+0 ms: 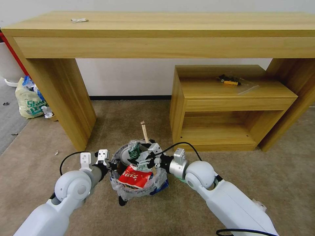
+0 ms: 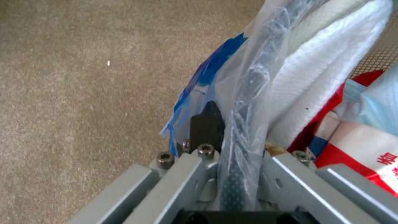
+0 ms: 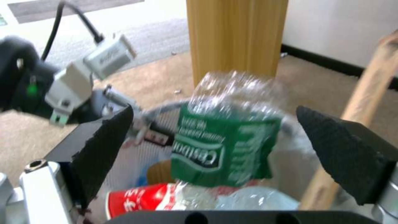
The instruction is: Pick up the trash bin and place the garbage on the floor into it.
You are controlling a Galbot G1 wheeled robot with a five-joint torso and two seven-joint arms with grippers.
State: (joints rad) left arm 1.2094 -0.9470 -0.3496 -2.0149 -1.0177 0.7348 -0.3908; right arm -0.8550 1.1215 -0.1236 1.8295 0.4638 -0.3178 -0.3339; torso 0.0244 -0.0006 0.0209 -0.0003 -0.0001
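The trash bin (image 1: pixel 122 156), black with a crinkly clear bag, stands before me, full of garbage. My left gripper (image 1: pixel 110 165) is shut on its near-left rim; in the left wrist view the gripper (image 2: pixel 237 149) pinches rim and bag (image 2: pixel 244 93). Over the bin my right gripper (image 1: pixel 146 160) is open. A crushed green-labelled plastic bottle (image 3: pixel 226 146) sits between its black fingers (image 3: pixel 104 149), with a gap on each side. Inside lie a red wrapper (image 1: pixel 136 177), a red cup (image 3: pixel 141 199), white paper (image 2: pixel 315 71) and an upright wooden stick (image 1: pixel 144 131).
The floor (image 1: pixel 246 170) is beige carpet with a small scrap (image 1: pixel 56 152) at the left. A wooden desk's leg (image 1: pixel 65 98) and a low shelf unit (image 1: pixel 226 108) stand close behind the bin. A pale-yellow shopping bag (image 1: pixel 29 100) leans at the far left.
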